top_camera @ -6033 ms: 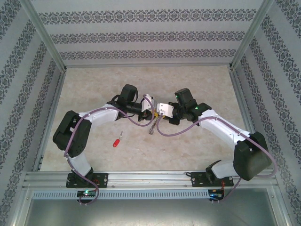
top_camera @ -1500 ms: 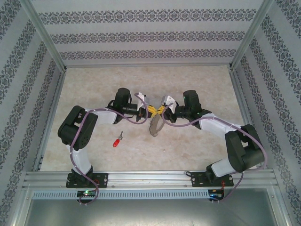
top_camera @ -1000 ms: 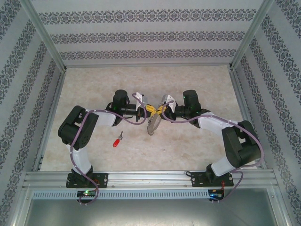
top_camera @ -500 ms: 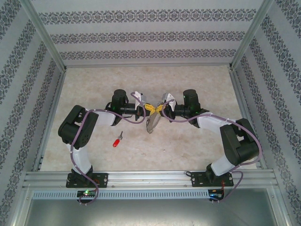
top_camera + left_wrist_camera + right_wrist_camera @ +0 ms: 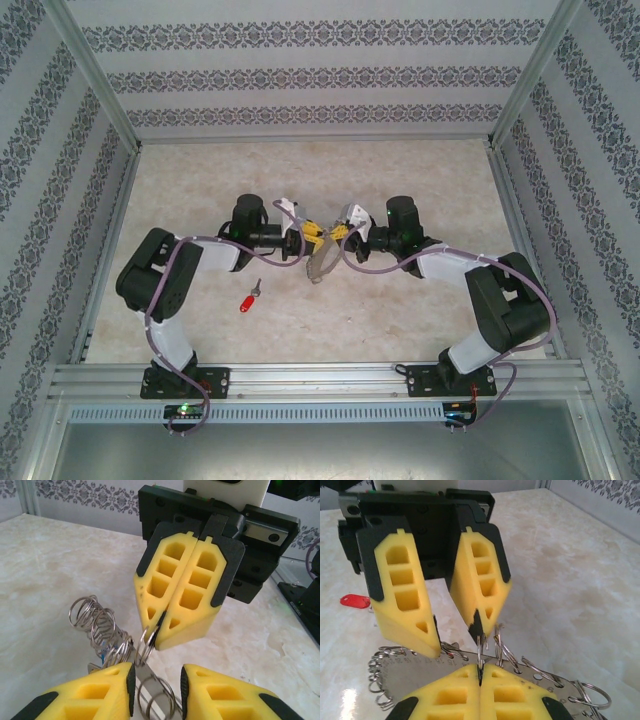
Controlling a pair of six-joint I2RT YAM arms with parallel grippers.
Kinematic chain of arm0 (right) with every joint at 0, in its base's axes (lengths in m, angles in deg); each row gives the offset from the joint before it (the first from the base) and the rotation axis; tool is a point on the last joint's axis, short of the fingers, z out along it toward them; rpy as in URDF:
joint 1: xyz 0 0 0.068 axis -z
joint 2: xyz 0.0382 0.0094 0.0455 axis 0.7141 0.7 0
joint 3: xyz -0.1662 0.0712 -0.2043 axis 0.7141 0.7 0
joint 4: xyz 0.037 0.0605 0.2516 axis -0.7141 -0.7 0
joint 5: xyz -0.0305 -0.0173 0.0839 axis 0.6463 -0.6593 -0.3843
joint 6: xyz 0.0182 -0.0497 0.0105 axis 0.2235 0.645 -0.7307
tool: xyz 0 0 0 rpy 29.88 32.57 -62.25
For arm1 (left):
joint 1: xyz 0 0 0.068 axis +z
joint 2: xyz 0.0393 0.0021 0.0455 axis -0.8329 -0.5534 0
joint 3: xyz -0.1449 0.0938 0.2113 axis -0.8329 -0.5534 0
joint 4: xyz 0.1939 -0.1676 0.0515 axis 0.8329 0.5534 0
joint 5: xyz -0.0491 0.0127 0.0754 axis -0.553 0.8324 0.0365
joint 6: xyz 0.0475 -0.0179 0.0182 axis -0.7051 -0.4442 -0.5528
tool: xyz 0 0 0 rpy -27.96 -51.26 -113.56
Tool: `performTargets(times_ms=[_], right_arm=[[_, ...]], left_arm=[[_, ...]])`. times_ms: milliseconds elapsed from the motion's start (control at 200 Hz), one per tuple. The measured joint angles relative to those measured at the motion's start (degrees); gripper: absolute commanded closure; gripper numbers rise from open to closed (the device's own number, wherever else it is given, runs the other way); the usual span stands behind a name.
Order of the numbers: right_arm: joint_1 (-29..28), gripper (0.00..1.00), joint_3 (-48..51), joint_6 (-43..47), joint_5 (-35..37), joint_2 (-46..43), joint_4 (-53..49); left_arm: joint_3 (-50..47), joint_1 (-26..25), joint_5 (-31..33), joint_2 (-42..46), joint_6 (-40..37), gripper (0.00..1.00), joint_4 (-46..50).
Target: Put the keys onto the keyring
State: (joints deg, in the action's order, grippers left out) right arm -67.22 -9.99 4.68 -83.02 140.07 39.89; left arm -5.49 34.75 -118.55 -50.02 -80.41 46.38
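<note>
Release by the left gripper [image 5: 454, 632] has just been made: its jaws are now parted narrowly and nothing is held. The keyring [image 5: 410, 672] is pinched at one loop by the closed right gripper [image 5: 480, 674], between the arms. A red key [image 5: 246, 301], not yet threaded, lies well apart on the table [image 5: 420, 180]; nothing is seen in its way.

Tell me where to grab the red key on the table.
Probably the plastic head of the red key, from straight above, pinching across its width: the key lies flat on the table, and the head is bulkier than the thin blade.
</note>
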Motion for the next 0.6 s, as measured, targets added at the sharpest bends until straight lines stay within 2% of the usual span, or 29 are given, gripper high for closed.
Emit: performTargets(times_ms=[165, 345, 515, 599], right_arm=[[-1.11, 1.00, 2.34, 3.23, 2.78, -0.57, 3.58], [-4.76, 1.00, 3.67, 9.05, 7.21, -2.62, 4.09], [-6.86, 1.00, 3.96, 13.07, 9.86, -2.89, 4.92], [-7.50, 1.00, 4.20, 14.97, 10.91, -3.13, 4.90]], left_arm=[[-4.09, 0.79, 3.85, 8.04, 0.00, 0.65, 2.97], [-4.59, 0.79, 12.94, 18.29, 3.21, 0.63, 11.21], [-4.50, 0.79, 25.53, 27.15, 11.02, 0.34, 24.41], [-3.74, 0.85, 33.70, 30.49, 16.00, 0.07, 33.33]])
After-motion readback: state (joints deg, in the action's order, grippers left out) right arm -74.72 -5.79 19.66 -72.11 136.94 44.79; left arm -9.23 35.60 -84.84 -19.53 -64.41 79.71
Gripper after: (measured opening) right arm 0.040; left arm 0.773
